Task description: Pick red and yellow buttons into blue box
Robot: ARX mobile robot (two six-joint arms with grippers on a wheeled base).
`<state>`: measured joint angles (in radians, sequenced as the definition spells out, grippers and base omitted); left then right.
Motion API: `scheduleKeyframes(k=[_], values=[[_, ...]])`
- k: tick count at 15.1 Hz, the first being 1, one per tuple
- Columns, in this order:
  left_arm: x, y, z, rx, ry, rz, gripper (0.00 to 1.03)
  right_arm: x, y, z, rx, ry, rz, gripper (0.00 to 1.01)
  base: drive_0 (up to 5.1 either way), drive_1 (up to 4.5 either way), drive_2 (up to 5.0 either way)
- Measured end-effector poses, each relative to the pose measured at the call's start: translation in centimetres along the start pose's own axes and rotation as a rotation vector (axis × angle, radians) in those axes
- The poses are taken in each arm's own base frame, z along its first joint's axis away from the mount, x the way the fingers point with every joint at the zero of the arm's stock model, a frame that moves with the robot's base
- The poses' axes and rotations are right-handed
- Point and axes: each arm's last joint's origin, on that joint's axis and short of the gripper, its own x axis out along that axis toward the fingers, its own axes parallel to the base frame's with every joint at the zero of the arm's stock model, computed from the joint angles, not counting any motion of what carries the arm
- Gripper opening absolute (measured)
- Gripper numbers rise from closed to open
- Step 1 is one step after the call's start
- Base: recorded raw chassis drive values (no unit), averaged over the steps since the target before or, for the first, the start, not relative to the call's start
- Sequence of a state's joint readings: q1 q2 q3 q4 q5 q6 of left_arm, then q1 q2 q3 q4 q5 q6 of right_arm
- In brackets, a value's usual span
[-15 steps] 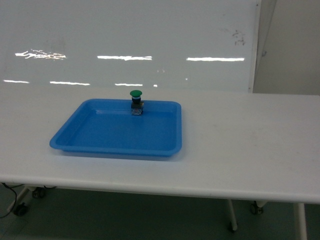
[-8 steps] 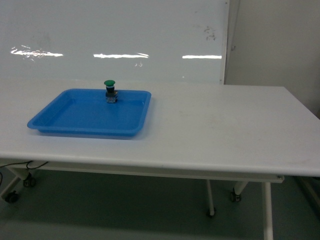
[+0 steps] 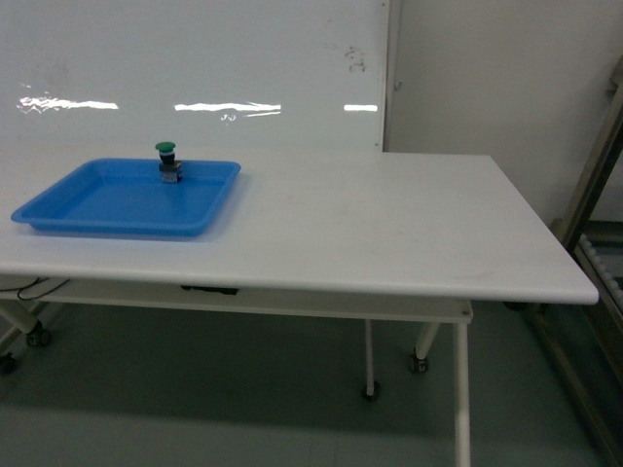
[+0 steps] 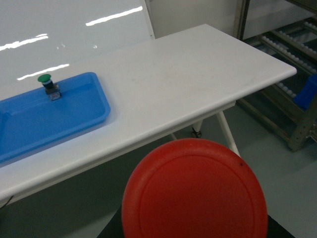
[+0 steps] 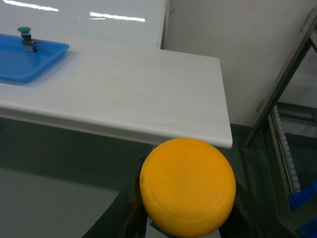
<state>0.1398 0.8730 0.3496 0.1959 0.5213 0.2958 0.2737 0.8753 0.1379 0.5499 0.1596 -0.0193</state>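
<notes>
A red button (image 4: 194,192) fills the bottom of the left wrist view, its round cap facing the camera, dark parts of the left gripper just showing beneath it; the jaws are most likely clamped on it. A yellow button (image 5: 187,185) sits the same way in the right wrist view, with dark fingers (image 5: 130,208) of the right gripper flanking its cap on both sides, apparently holding it. Behind both lies a long white table (image 3: 389,229); at its left end rests a shallow blue tray (image 3: 112,200), and a green-capped button (image 3: 168,161) stands upright inside the tray near its far rim. A metal rack (image 5: 282,124) stands to the right of the table; a blue object (image 4: 307,91) sits on it, too cropped to identify.
</notes>
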Motion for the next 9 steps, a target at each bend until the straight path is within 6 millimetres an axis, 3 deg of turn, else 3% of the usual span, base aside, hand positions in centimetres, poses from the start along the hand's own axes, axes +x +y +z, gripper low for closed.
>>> scheduleKeyframes(k=[9], values=[[0.05,-0.01,-0.06,-0.003,0.005,-0.002,0.24,0.0,0.0,-0.01,0.0,0.001,0.0,0.31,4.3,-4.33,0.6]])
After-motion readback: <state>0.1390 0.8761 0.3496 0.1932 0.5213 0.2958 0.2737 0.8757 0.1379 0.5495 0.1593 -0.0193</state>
